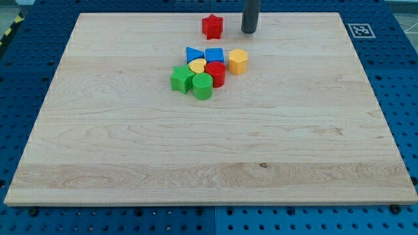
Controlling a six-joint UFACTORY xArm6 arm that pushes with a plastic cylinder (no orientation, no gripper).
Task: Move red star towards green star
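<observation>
Resting right of red star — my tip.

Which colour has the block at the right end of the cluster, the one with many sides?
Yellow; it shows clearly in the camera view.

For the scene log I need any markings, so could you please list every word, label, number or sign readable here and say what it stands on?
No words, brands or numbers can be read anywhere in the camera view.
The only sign is a black-and-white square fiducial marker at the top right corner of the wooden board; it is a pattern, not text.
The blocks, among them the red star and green star, and my tip carry no markings.
</observation>
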